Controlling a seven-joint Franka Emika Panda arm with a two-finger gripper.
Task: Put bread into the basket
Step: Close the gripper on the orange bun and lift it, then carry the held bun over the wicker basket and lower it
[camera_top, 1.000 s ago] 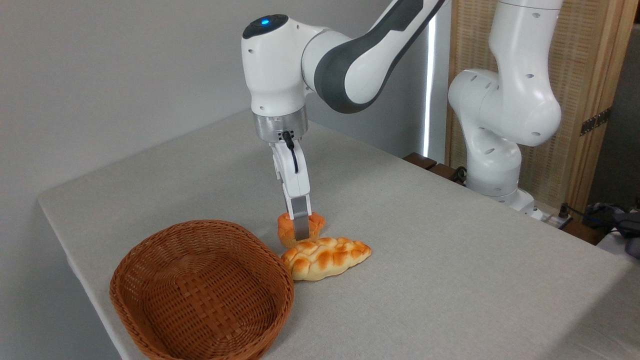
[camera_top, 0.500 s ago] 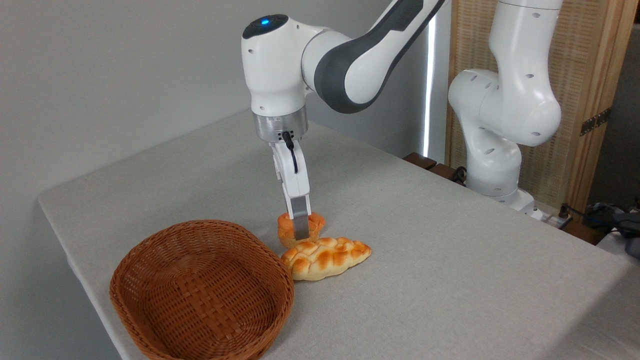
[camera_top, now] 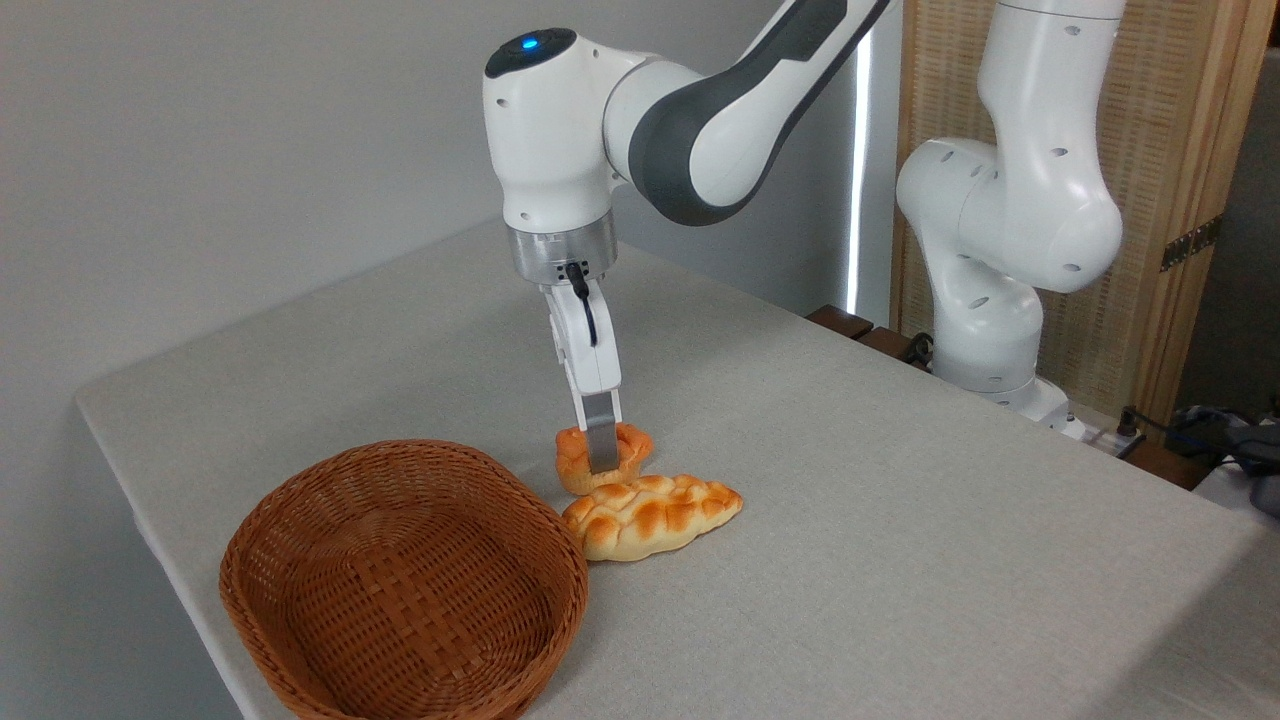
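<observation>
The bread (camera_top: 630,448), a small round orange-brown bun, sits just behind the braided loaf, right of the basket's far rim. My gripper (camera_top: 602,458) comes straight down onto the bread and is shut on it. One grey finger crosses the bun's front and the other finger is hidden behind it. The bun's sides look squeezed, and its underside still touches the cloth. The basket (camera_top: 400,585), an oval brown wicker bowl with nothing in it, stands at the table's front left corner, a hand's width left of the gripper.
A longer, paler braided loaf (camera_top: 650,515) lies in front of the bun, its left end touching the basket's rim. The grey table's edge (camera_top: 110,440) runs close to the basket on the left. The arm's white base (camera_top: 1000,300) stands at the far right.
The gripper has closed further, and the bun between its fingers has not come up. The braided loaf and the basket have not moved.
</observation>
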